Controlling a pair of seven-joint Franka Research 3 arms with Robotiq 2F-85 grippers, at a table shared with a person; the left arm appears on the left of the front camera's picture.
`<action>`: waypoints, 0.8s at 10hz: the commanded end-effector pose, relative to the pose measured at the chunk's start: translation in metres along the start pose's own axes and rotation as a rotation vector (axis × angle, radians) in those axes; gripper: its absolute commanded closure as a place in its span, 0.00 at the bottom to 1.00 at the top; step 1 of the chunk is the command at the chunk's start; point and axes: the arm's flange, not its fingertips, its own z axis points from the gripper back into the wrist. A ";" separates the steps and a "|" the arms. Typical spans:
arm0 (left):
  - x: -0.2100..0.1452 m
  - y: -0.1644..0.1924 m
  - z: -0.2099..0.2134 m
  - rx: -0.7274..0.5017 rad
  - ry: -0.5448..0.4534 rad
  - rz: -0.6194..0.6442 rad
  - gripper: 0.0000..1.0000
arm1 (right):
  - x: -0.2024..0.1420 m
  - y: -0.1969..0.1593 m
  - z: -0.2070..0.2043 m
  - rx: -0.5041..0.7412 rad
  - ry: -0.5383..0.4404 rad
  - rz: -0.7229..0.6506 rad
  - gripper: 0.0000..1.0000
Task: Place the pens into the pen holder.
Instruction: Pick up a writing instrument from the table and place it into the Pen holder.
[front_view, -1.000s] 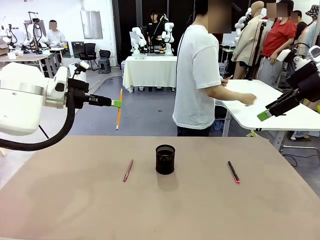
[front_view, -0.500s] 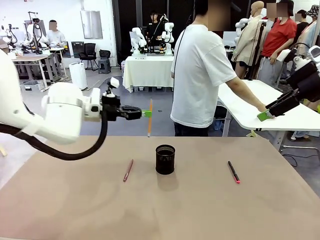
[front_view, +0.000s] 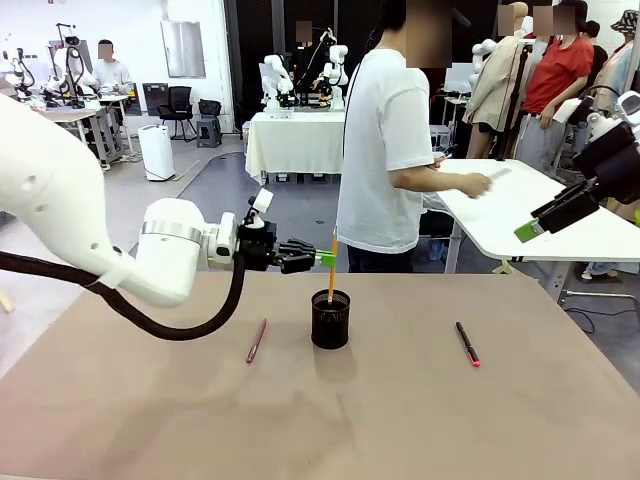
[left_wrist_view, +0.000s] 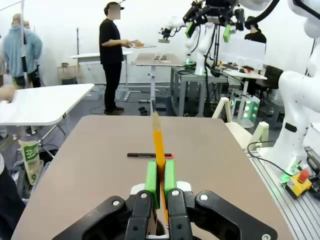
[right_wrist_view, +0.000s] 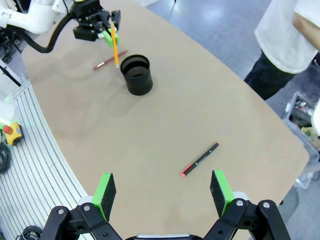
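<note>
My left gripper (front_view: 326, 259) is shut on the yellow-orange pencil (front_view: 333, 266), holding it upright right above the black mesh pen holder (front_view: 330, 319), tip at the rim. In the left wrist view the pencil (left_wrist_view: 159, 146) sticks out between the green pads (left_wrist_view: 151, 176). From the right wrist view, the pencil (right_wrist_view: 114, 46) hangs just left of the holder (right_wrist_view: 136, 74). The reddish-brown pen (front_view: 257, 340) lies left of the holder. The black pen with a red end (front_view: 467, 343) lies to its right. My right gripper (right_wrist_view: 162, 192) hangs open, high above the table, and shows at the right edge (front_view: 535, 225).
A person in a white shirt (front_view: 385, 150) stands just beyond the table's far edge, turned toward a white side table (front_view: 520, 205) on the right. The brown tabletop (front_view: 320, 420) has free room in front of the holder.
My left arm has swung right across the table's far edge, carrying the pencil from the far left to above the holder. The right gripper has stayed put.
</note>
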 end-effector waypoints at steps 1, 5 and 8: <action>-0.006 0.022 -0.001 -0.018 -0.009 -0.053 1.00 | 0.001 -0.001 0.000 0.019 -0.025 0.002 0.00; -0.023 0.037 -0.008 0.036 0.032 -0.113 1.00 | 0.001 -0.001 0.000 0.019 -0.025 0.002 0.00; -0.030 0.045 -0.007 0.041 0.034 -0.079 0.62 | 0.001 -0.001 0.000 0.019 -0.025 0.002 0.00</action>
